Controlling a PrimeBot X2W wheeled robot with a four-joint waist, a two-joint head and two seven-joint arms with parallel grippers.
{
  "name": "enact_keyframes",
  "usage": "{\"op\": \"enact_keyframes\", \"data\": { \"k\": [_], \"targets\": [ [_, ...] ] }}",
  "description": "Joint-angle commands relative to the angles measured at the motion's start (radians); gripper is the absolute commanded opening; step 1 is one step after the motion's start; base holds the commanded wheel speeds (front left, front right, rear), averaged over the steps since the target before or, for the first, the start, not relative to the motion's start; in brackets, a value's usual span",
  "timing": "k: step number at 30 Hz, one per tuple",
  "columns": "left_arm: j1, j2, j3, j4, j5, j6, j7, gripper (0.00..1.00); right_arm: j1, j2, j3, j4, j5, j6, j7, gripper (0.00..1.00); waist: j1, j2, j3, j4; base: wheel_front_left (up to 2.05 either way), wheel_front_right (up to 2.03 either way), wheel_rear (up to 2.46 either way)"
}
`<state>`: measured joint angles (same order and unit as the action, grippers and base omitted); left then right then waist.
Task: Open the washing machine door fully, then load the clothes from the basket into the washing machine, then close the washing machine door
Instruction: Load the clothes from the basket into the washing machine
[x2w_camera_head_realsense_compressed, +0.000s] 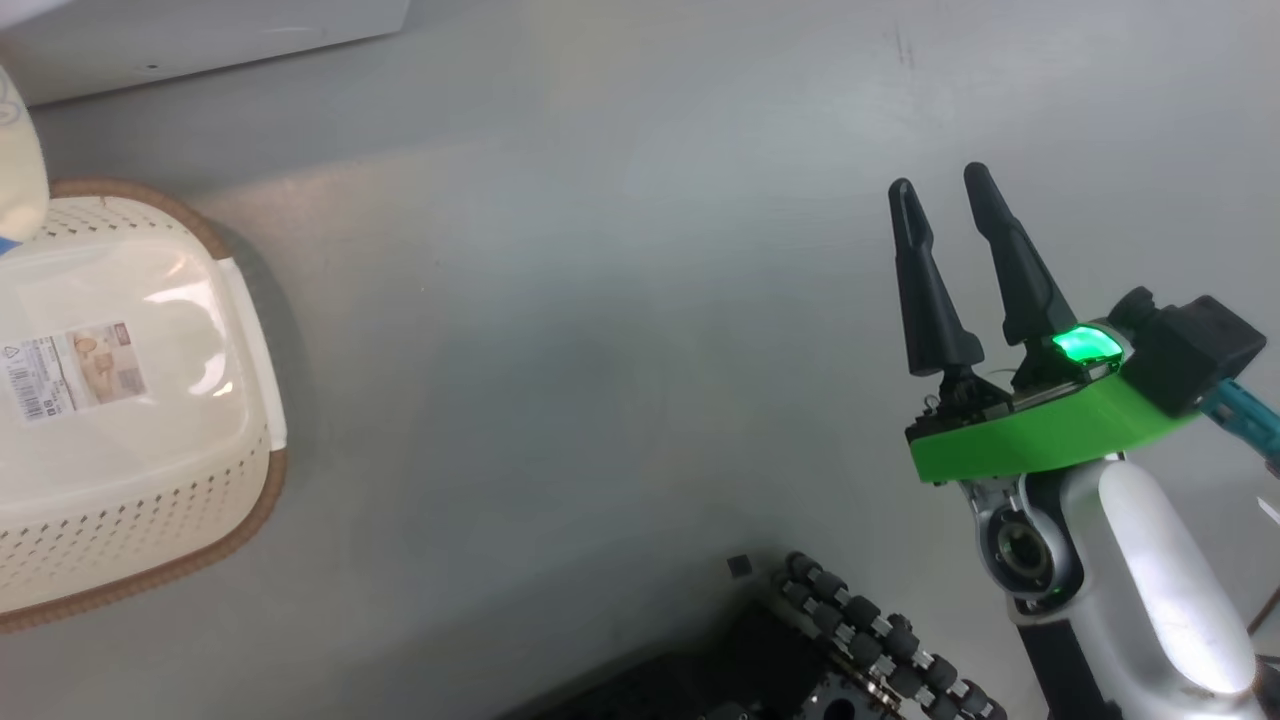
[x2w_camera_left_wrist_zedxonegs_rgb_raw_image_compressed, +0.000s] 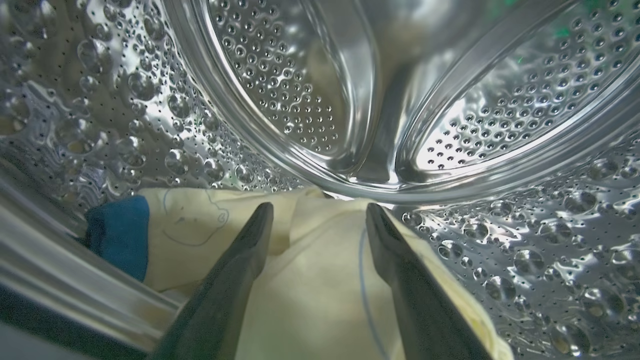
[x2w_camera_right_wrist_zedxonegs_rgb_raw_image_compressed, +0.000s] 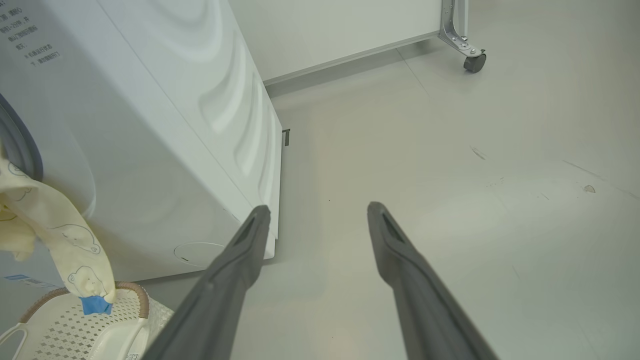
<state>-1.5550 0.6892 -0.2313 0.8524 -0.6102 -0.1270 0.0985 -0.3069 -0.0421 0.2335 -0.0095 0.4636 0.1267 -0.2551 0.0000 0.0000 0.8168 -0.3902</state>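
Steel, dimpled and perforated, curves all round the left gripper (x2w_camera_left_wrist_zedxonegs_rgb_raw_image_compressed: 319, 207), which reaches into the single drum (x2w_camera_left_wrist_zedxonegs_rgb_raw_image_compressed: 300, 100) of the washing machine (x2w_camera_right_wrist_zedxonegs_rgb_raw_image_compressed: 150, 125). Its two dark fingers (x2w_camera_left_wrist_zedxonegs_rgb_raw_image_compressed: 235, 280) stand wide apart and grip nothing. The clothes (x2w_camera_left_wrist_zedxonegs_rgb_raw_image_compressed: 310, 280) lie as a cream-yellow heap under and between them on the drum's low side, with thin blue line prints and one dark blue patch (x2w_camera_left_wrist_zedxonegs_rgb_raw_image_compressed: 120, 235) at the left. How many garments make up the heap cannot be told.

From the right wrist, one cream length of fabric printed with small bears hangs out of the machine's front at the left, its blue-tipped end dangling over the basket (x2w_camera_head_realsense_compressed: 130, 530). That one basket stands on the grey floor (x2w_camera_head_realsense_compressed: 600, 300) just beside the machine, with one label sticker (x2w_camera_head_realsense_compressed: 75, 372) on its bottom.

The right gripper (x2w_camera_head_realsense_compressed: 939, 180) hangs over bare floor to the right, well apart from the basket, its two fingers spread and holding nothing. One black caster (x2w_camera_right_wrist_zedxonegs_rgb_raw_image_compressed: 474, 62) of a metal frame stands far off to the right.
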Motion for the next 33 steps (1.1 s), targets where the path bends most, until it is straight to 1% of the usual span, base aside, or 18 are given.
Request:
{"op": "enact_keyframes", "data": {
  "k": [1,4,8,14,19,20,22,23,24,25,30,33],
  "targets": [
    [0.027,0.036,0.011,-0.024,-0.007,-0.003,0.002,1.00,0.008,-0.008,0.002,-0.021,-0.012,0.004,-0.007,1.00,0.0000,0.0000,-0.008,0.012,0.00,0.00,0.00],
    [0.074,0.022,0.009,-0.038,-0.013,0.004,-0.019,1.00,0.005,-0.008,-0.013,-0.017,-0.021,0.004,-0.007,1.00,0.0000,0.0000,-0.021,0.031,0.00,0.00,0.00],
    [0.169,0.000,0.009,-0.083,-0.019,0.027,-0.063,1.00,0.003,-0.008,-0.032,-0.013,-0.036,0.004,-0.007,1.00,0.0000,0.0000,-0.045,0.056,0.00,0.00,0.00],
    [0.354,-0.021,0.031,-0.211,-0.036,0.083,-0.149,1.00,0.009,-0.008,-0.058,-0.009,-0.061,0.004,-0.007,1.00,0.0000,0.0000,-0.082,0.090,0.00,0.00,0.00],
    [0.529,-0.039,0.041,-0.376,-0.030,0.153,-0.212,1.00,0.018,-0.008,-0.084,-0.003,-0.083,0.004,-0.007,1.00,0.0000,0.0000,-0.117,0.123,0.00,0.00,0.00],
    [0.529,-0.039,0.041,-0.376,-0.030,0.153,-0.212,1.00,0.018,-0.008,-0.084,-0.003,-0.083,0.004,-0.007,1.00,0.0000,0.0000,-0.117,0.123,0.00,0.00,0.00],
    [0.606,-0.053,0.044,-0.453,-0.034,0.181,-0.228,1.00,0.022,-0.008,-0.095,-0.002,-0.091,0.004,-0.007,1.00,0.0000,0.0000,-0.131,0.137,0.00,0.00,0.00],
    [0.644,-0.055,0.044,-0.491,-0.029,0.198,-0.238,1.00,0.023,-0.008,-0.100,-0.002,-0.096,0.004,-0.007,1.00,0.0000,0.0000,-0.139,0.143,0.00,0.00,0.00],
    [0.717,-0.062,0.043,-0.561,-0.025,0.229,-0.247,1.00,0.026,-0.008,-0.107,0.000,-0.107,0.004,-0.007,1.00,0.0000,0.0000,-0.154,0.155,0.00,0.00,0.00],
    [0.752,-0.063,0.043,-0.594,-0.018,0.245,-0.254,1.00,0.027,-0.008,-0.109,0.002,-0.112,0.004,-0.007,1.00,0.0000,0.0000,-0.161,0.160,0.00,0.00,0.00],
    [0.931,-0.092,0.045,-0.732,-0.008,0.321,-0.289,1.00,0.021,-0.008,-0.111,0.013,-0.141,0.004,-0.007,1.00,0.0000,0.0000,-0.195,0.182,0.00,0.00,0.00],
    [1.030,-0.116,0.041,-0.793,-0.001,0.356,-0.311,1.00,0.019,-0.008,-0.117,0.022,-0.156,0.004,-0.007,1.00,0.0000,0.0000,-0.216,0.201,0.00,0.00,0.00]
  ]
}}
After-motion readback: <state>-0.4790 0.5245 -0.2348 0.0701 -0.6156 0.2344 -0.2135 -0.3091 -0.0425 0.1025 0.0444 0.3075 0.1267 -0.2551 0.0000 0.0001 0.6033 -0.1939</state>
